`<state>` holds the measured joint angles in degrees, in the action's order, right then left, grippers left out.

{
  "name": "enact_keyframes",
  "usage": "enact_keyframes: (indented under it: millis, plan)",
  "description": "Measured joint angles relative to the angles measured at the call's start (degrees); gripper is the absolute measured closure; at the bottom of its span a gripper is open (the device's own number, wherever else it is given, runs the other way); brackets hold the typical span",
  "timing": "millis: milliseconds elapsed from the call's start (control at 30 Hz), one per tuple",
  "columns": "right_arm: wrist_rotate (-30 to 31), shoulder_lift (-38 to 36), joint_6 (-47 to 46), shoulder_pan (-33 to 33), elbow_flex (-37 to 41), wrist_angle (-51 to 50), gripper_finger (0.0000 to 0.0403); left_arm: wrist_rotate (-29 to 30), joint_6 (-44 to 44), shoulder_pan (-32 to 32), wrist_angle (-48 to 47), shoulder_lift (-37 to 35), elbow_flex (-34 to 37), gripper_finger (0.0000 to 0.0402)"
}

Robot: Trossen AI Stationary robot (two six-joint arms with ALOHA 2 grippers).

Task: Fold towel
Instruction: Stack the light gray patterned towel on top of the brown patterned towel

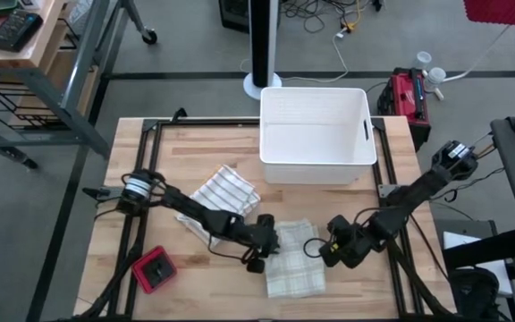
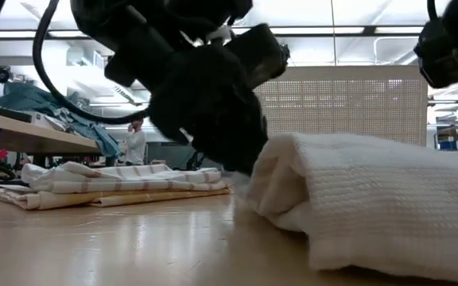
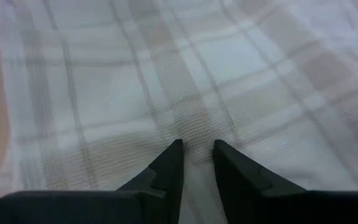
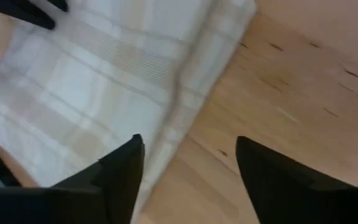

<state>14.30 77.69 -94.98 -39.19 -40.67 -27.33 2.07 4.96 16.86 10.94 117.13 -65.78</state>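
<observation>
A pale plaid towel (image 1: pixel 293 259) lies folded flat on the wooden table (image 1: pixel 195 143), near its front edge. In the low view the towel (image 2: pixel 372 199) shows as a thick fold. My left gripper (image 3: pixel 197 144) reaches in from the table's left onto the towel's left part (image 3: pixel 185 62), its fingers a narrow gap apart. My right gripper (image 4: pixel 188 146) hovers open over the towel's right edge (image 4: pixel 185 106), with one finger above the cloth and the other above bare wood. It touches nothing. My left gripper comes slanting down from the table's left, and its fingertips (image 3: pixel 178 149) are on the towel's top layer (image 3: pixel 197 127), near the left edge. A little cloth lies in the narrow gap between them. Whether it is pinched, I cannot tell. The towel lies flat on the table.
A second, striped towel (image 1: pixel 224 192) lies folded behind the left arm and also shows in the low view (image 2: pixel 118 183). A white bin (image 1: pixel 316 134) stands at the table's far side. A red and black object (image 1: pixel 155 270) sits at the near left.
</observation>
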Motion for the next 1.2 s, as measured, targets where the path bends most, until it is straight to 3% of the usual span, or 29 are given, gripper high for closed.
enact_keyframes:
  millis: [233, 600, 1200]
  plan:
    - [-3.84, 0.00, -0.44, 0.54, 4.32, 7.67, 0.0123, 1.38, 4.40, -0.03, 1.14, 3.35, -1.80, 0.0323]
    - [-5.72, 0.09, -0.03, 3.63, 11.10, 19.51, 0.0120, 1.96, 9.08, -0.02, 1.45, 4.71, -2.13, 0.0325]
    - [-14.41, 4.33, 9.90, 12.51, 11.28, 35.66, 0.0123, 3.21, 10.64, -0.02, 4.60, 4.88, -1.96, 0.0326]
